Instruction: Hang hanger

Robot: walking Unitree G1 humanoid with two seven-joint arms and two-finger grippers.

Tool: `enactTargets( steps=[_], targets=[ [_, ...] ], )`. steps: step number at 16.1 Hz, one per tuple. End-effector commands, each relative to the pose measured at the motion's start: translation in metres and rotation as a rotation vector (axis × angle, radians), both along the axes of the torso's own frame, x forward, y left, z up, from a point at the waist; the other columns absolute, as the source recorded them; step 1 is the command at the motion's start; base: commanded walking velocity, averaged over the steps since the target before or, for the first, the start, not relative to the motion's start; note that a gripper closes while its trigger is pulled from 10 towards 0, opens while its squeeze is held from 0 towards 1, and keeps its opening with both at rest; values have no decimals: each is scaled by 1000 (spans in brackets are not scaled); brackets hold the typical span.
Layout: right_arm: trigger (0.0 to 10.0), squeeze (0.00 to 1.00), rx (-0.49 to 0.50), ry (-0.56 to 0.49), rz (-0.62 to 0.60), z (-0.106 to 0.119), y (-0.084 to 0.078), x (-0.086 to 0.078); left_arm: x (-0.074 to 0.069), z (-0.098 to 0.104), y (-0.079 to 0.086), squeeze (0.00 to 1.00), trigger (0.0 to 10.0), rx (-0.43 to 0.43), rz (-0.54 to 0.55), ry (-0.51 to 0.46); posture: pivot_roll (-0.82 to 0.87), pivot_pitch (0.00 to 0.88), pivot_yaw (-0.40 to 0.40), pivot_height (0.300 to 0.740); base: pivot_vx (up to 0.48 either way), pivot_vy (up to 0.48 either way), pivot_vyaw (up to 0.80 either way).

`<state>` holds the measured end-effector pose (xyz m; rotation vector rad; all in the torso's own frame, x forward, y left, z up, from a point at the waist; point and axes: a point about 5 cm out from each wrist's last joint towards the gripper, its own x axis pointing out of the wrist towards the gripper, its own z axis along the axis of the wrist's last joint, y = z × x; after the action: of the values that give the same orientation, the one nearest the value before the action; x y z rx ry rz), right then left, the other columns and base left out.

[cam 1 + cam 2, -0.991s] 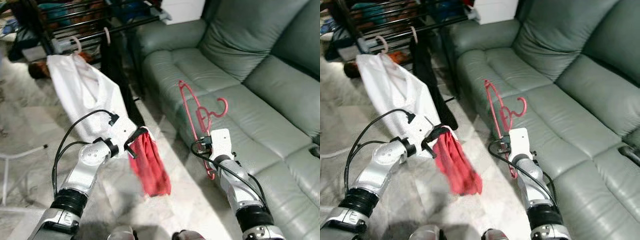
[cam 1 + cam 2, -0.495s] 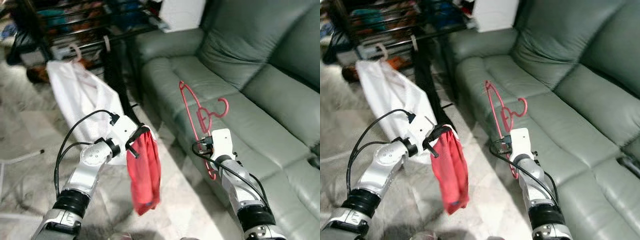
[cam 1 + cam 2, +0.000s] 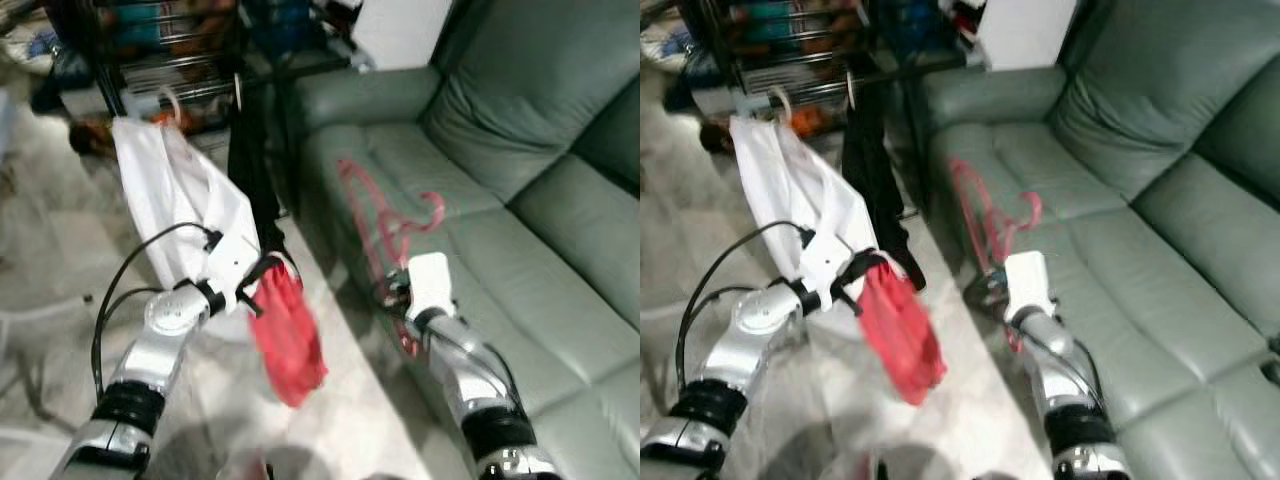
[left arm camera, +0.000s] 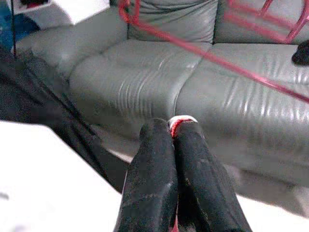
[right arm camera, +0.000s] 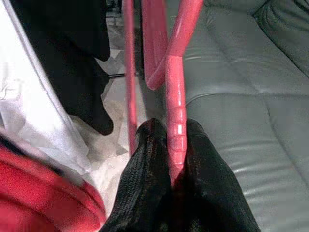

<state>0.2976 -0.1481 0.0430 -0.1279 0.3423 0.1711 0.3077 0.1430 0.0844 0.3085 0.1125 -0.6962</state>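
Right gripper (image 5: 176,145) clamped on red hanger (image 3: 385,215), held up over the sofa (image 3: 520,190) front edge. Left gripper (image 4: 172,133) pinched on red cloth (image 3: 288,330) hanging above floor, near drying rack (image 3: 180,50).

a red cloth (image 3: 287,332) is held pinched at its top edge by the left gripper (image 3: 266,280), its black fingers (image 3: 255,290) closed on the fabric — the cloth hangs down over the pale marbled floor (image 3: 60,250). a pink hanger (image 3: 385,225), blurred, is held upright by the right gripper (image 3: 398,290) in front of the grey-green leather sofa (image 3: 520,210), its hook curling toward the seat cushions. behind the left arm a white garment (image 3: 175,195) and a black garment (image 3: 252,165) are seen hanging from a dark rack (image 3: 160,50) — the white one on a pale hanger hook. a white box-like shape (image 3: 405,30) is seen at the sofa's far end.
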Motion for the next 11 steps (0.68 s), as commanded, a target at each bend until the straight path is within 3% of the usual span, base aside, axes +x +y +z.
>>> enactTargets(
  steps=[1,6,9,11],
  targets=[
    [10000,0,-18,10,-37,-2,-15,-2,3,10,-14,0,10000,-25,-39,-43,-33,0,-10,740,349,0,0],
    [10000,0,-23,17,-39,-3,-16,-3,-1,-1,-7,0,10000,-6,17,7,-33,0,-10,740,0,0,0],
    [10000,0,-22,24,-38,-3,-14,-2,-4,-3,0,0,10000,-23,43,14,-35,0,-14,740,0,0,-800],
    [10000,0,-20,23,-34,-3,-13,-2,-3,-2,2,0,10000,-26,51,13,-27,0,-18,740,0,293,-800]
  ],
)
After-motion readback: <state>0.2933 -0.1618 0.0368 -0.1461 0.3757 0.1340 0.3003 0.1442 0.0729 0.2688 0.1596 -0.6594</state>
